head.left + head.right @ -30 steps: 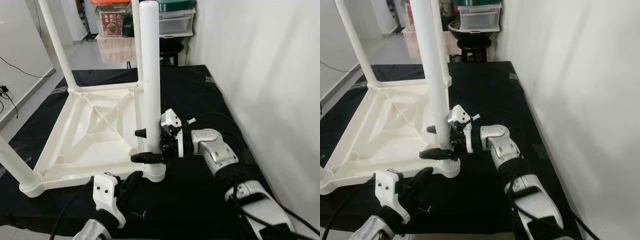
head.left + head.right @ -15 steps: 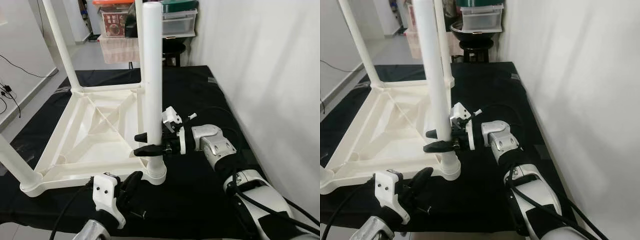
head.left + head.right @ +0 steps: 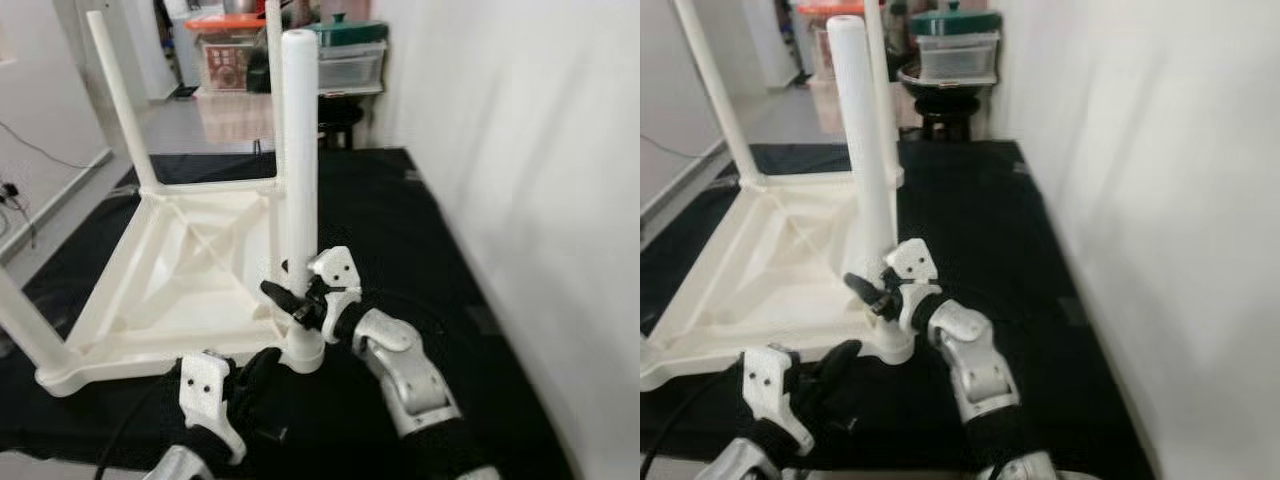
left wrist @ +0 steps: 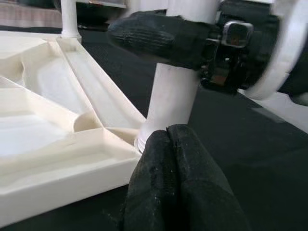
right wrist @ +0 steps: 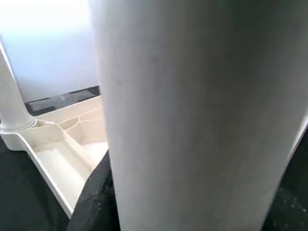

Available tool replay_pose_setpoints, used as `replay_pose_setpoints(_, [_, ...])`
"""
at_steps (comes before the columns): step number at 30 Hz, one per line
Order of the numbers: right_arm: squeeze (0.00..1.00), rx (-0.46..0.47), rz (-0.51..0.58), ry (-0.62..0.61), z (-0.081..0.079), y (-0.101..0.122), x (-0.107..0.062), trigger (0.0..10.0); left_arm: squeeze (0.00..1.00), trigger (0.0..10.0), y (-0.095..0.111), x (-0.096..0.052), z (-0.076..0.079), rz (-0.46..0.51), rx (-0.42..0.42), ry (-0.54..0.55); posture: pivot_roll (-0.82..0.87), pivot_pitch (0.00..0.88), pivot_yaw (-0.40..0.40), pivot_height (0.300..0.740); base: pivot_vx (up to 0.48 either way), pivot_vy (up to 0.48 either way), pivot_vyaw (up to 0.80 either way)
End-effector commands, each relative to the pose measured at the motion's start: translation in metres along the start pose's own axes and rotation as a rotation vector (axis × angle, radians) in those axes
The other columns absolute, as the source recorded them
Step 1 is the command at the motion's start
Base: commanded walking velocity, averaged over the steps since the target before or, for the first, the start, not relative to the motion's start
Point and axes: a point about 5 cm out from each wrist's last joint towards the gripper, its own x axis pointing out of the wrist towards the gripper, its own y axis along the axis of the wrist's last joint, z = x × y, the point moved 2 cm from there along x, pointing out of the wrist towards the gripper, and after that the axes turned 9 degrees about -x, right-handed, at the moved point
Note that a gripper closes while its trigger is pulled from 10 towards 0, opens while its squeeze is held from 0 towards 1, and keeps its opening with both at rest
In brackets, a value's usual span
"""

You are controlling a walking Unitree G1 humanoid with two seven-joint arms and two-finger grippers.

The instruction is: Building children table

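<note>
Now, nearest us, our left gripper hovers with fingers pressed together above the black mat, just short of the corner socket. Just beyond, our right gripper clamps the white leg low down, its long axis upright in that socket of the upturned tabletop.

A black cloth mat covers the work table in the foreground. A plain white wall runs along the right side. At the far end, a dark round stool carries a clear plastic storage box with a green lid. Beside it stands a clear bin with an orange lid. Pale glossy floor extends beyond the mat.
</note>
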Motion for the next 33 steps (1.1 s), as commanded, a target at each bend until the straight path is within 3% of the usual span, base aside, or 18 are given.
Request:
replay_pose_setpoints(1, [0.0, 0.042, -0.146, 0.006, -0.001, -0.035, -0.005, 0.0, 0.0, 10.0, -0.002, 0.001, -0.001, -0.014, -0.001, -0.006, -0.01, 0.0, -0.016, 0.74, 0.0, 0.0, 0.0])
replay_pose_setpoints(5, [0.0, 0.043, -0.146, -0.003, -0.001, -0.033, -0.004, 0.0, 0.0, 10.0, -0.001, 0.003, -0.002, -0.002, 0.006, 0.013, -0.01, 0.0, -0.016, 0.74, 0.0, 0.0, 0.0])
replay_pose_setpoints(6, [0.16, 0.066, -0.137, -0.004, 0.002, -0.03, -0.005, 10.0, 0.0, 10.0, -0.001, 0.003, -0.002, 0.0, 0.006, 0.014, 0.0, 0.0, -0.018, 0.74, 0.0, 0.0, 0.0])
replay_pose_setpoints(8, [0.16, 0.083, -0.131, -0.007, 0.003, -0.027, -0.005, 10.0, 0.0, 10.0, -0.001, 0.003, -0.001, 0.0, 0.006, 0.014, 0.0, 0.0, -0.018, 0.74, 0.0, 0.0, 0.0])
replay_pose_setpoints(9, [1.0, 0.076, -0.116, 0.019, 0.002, -0.021, -0.006, 10.0, 0.0, 10.0, -0.001, 0.003, -0.001, 0.0, 0.004, 0.012, -0.01, 0.0, -0.015, 0.74, 0.0, 0.0, 0.0])
replay_pose_setpoints(16, [1.0, 0.053, 0.031, 0.245, 0.012, 0.01, 0.001, 10.0, 0.0, 10.0, -0.001, 0.004, 0.001, 0.001, 0.002, 0.008, 0.0, 0.0, -0.018, 0.74, 0.0, 0.0, 0.0])
replay_pose_setpoints(17, [0.73, 0.013, 0.041, 0.336, 0.013, 0.011, 0.001, 10.0, 0.0, 10.0, -0.001, 0.004, 0.001, 0.002, 0.003, 0.008, 0.01, 0.0, -0.02, 0.74, 0.0, 0.0, 0.0])
replay_pose_setpoints(18, [0.19, -0.031, 0.04, 0.437, 0.011, 0.01, -0.001, 10.0, 0.0, 10.0, -0.001, 0.004, 0.001, 0.002, 0.005, 0.008, 0.01, 0.0, -0.02, 0.74, 0.0, 0.0, 0.0])
replay_pose_setpoints(19, [0.19, -0.031, 0.04, 0.437, 0.011, 0.01, -0.001, 10.0, 0.0, 10.0, -0.001, 0.004, 0.001, 0.002, 0.005, 0.008, 0.01, 0.0, -0.02, 0.74, 0.0, 0.0, 0.0])
replay_pose_setpoints(20, [0.0, -0.053, 0.037, 0.511, 0.009, 0.009, -0.003, 10.0, 0.0, 10.0, -0.001, 0.005, 0.001, 0.003, 0.007, 0.009, 0.01, 0.0, -0.02, 0.74, 0.0, 0.0, 0.0])
replay_pose_setpoints(21, [0.0, -0.053, 0.037, 0.511, 0.009, 0.009, -0.003, 10.0, 0.0, 10.0, -0.001, 0.005, 0.001, 0.003, 0.007, 0.009, 0.01, 0.0, -0.02, 0.74, 0.0, 0.0, 0.0])
replay_pose_setpoints(23, [0.0, -0.048, 0.04, 0.628, 0.005, 0.009, -0.005, 10.0, 0.0, 10.0, -0.001, 0.005, 0.001, 0.001, 0.01, 0.009, 0.02, 0.0, -0.019, 0.74, 0.0, 0.0, 0.0])
replay_pose_setpoints(29, [0.0, -0.026, 0.014, 0.703, 0.011, 0.011, -0.005, 10.0, 0.0, 10.0, -0.002, 0.005, 0.0, -0.001, 0.014, 0.009, 0.03, 0.0, -0.015, 0.74, 0.0, 0.0, 0.0])
replay_pose_setpoints(30, [0.0, -0.016, 0.01, 0.71, 0.013, 0.012, -0.004, 8.4, 0.0, 10.0, -0.002, 0.005, 0.0, -0.002, 0.015, 0.009, 0.03, 0.0, -0.015, 0.74, 0.0, 0.0, 0.0])
replay_pose_setpoints(31, [0.0, -0.007, 0.009, 0.711, 0.016, 0.013, -0.004, 0.0, 0.0, 10.0, -0.002, 0.006, 0.0, -0.002, 0.016, 0.009, 0.03, 0.0, -0.015, 0.74, 0.0, 0.0, 0.0])
replay_pose_setpoints(33, [0.0, -0.003, 0.008, 0.709, 0.019, 0.013, -0.003, 0.0, 0.0, 10.0, -0.002, 0.006, 0.0, -0.002, 0.016, 0.009, 0.03, 0.0, -0.015, 0.74, 0.0, 0.0, 0.0])
